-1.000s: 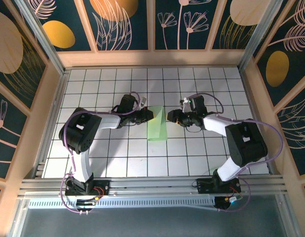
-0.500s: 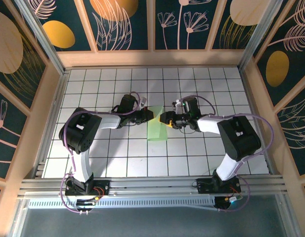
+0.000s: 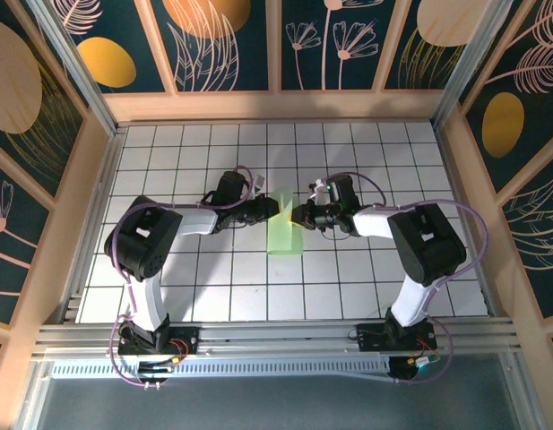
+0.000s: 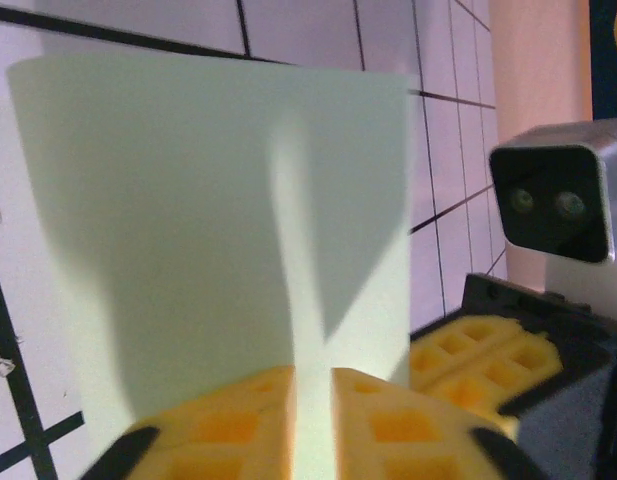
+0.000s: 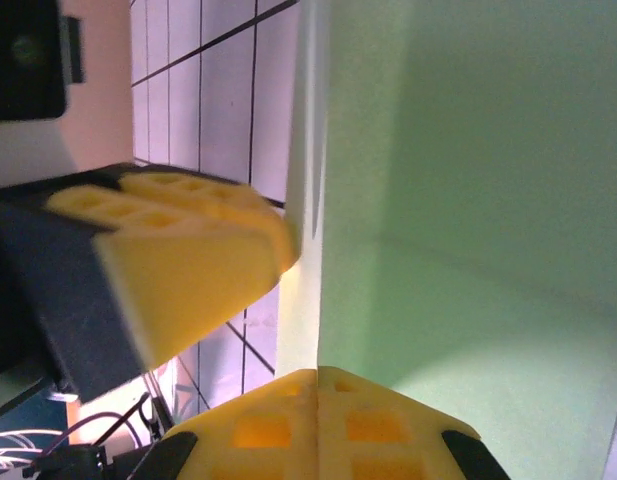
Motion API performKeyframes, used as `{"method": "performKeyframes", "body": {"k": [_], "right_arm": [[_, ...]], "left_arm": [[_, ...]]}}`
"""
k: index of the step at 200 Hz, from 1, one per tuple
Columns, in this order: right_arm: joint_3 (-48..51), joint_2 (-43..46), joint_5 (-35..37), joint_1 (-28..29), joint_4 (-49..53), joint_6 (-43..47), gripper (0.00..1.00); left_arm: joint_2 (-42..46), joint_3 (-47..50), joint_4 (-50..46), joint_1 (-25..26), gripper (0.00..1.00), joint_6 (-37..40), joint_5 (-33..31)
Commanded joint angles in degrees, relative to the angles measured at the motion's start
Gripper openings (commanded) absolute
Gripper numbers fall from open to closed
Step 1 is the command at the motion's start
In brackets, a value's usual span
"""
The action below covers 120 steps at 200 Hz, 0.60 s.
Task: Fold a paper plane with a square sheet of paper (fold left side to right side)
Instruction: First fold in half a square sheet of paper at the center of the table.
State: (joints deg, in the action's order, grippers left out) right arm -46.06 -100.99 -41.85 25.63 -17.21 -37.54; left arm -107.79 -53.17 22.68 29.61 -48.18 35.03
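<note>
Centrally on the bench (image 3: 168, 269), between the left arm (image 3: 146, 242) and the right arm (image 3: 428, 246), the paper (image 3: 285, 237) lies as a narrow doubled strip, which suggests that the left-to-right fold is partway over and still needs laying down. At its far end the right fingers (image 5: 258, 430) are closed on the paper's raised edge, probably to take it over from the left fingers. The left fingers (image 4: 218, 425), facing them from the other side, stand at a narrow gap with the paper's edge in it; whether they grip it cannot be told.
</note>
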Motion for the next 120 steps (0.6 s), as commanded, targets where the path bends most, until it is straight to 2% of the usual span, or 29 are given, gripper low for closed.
{"method": "performKeyframes", "body": {"k": [1, 40, 59, 120], "right_arm": [[-2.9, -1.3, 3.8, 0.5, 5.4, 2.9, 0.0], [-4.5, -2.4, 6.9, 0.5, 9.9, 4.8, 0.0], [-4.7, -2.7, 8.1, 0.5, 11.0, 5.0, 0.0], [-4.6, -2.9, 9.0, 0.6, 11.6, 4.9, 0.0]], "left_arm": [[5.0, 1.6, -1.3, 0.2, 0.27, 1.3, -3.4], [10.5, 4.2, -8.1, 0.3, 0.45, 4.2, -11.2], [11.6, 5.5, -9.2, 0.2, 0.53, 4.3, -12.4], [5.2, 2.2, -9.8, 1.4, 0.58, 5.0, -10.0]]}}
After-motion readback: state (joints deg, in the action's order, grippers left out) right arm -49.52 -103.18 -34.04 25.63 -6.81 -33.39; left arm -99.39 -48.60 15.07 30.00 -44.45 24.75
